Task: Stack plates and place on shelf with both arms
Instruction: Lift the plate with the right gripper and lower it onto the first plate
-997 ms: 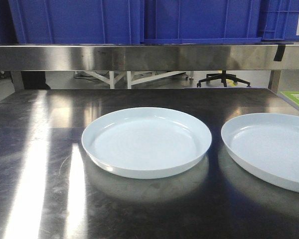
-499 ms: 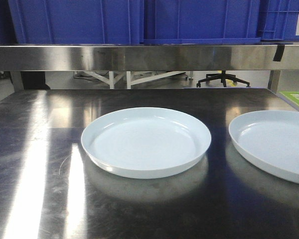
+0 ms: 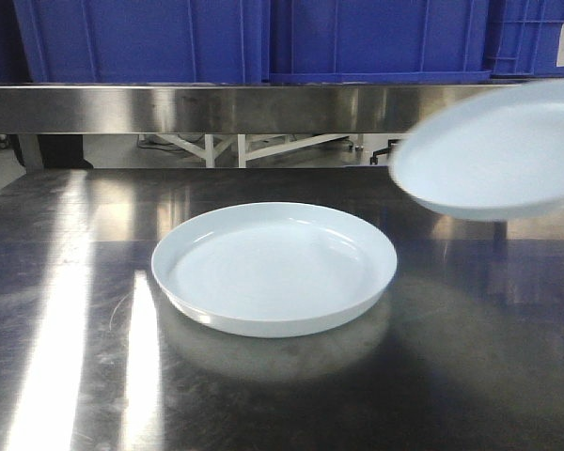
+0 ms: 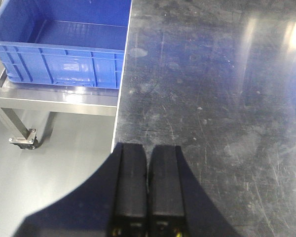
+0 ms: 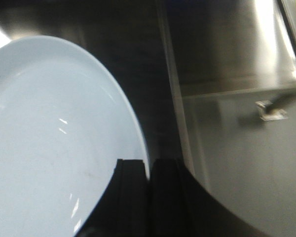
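Right claw (image 5: 149,170) pinches raised plate (image 3: 493,155) rim; left claw (image 4: 148,168) closed, empty; second plate (image 3: 274,268) on table (image 3: 75,376)

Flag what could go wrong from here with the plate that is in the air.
1. The lifted plate is glossy and pinched only at its rim by the right gripper; it looks tilted, so it could slip out.
2. Set down off-centre, it might clip the resting plate and shove it across the smooth steel table.
3. The left gripper is shut on nothing, off at the table edge, so no second support.
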You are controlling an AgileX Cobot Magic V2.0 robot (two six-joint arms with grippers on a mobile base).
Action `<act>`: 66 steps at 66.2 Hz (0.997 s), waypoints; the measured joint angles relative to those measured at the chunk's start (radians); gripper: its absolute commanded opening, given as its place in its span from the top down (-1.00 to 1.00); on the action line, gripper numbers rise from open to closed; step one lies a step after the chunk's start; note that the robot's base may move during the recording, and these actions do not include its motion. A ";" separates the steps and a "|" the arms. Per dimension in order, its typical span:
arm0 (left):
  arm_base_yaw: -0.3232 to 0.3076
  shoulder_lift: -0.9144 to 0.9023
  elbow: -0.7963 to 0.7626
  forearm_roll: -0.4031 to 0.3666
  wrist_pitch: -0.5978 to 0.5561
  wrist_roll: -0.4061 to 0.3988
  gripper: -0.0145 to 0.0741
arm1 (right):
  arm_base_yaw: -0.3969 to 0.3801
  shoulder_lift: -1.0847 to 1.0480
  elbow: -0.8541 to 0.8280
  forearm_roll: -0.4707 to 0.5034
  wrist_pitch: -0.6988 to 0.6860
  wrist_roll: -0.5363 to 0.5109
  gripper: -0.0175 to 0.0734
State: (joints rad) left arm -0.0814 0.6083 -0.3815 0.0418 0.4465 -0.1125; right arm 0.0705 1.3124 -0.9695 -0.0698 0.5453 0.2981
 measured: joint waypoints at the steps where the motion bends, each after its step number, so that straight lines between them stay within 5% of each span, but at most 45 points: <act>1: 0.000 0.000 0.000 0.000 0.000 0.000 0.48 | 0.015 0.000 -0.004 0.002 -0.002 0.000 0.51; 23: 0.000 0.000 0.000 0.000 0.000 0.000 0.48 | 0.307 0.177 -0.167 0.018 -0.018 -0.004 0.51; 48: 0.000 0.000 0.000 0.000 0.000 0.000 0.48 | 0.401 0.355 -0.240 0.020 0.027 -0.004 0.49; 54: 0.000 0.000 0.000 0.000 0.000 0.000 0.48 | 0.405 0.367 -0.240 0.020 0.031 -0.004 0.29; 66: 0.000 0.000 0.000 0.000 0.000 0.000 0.48 | 0.407 0.387 -0.240 0.020 0.057 -0.004 -0.44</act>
State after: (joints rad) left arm -0.0814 0.6083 -0.3815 0.0418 0.4465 -0.1125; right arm 0.4775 1.6995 -1.2096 -0.0501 0.6025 0.2944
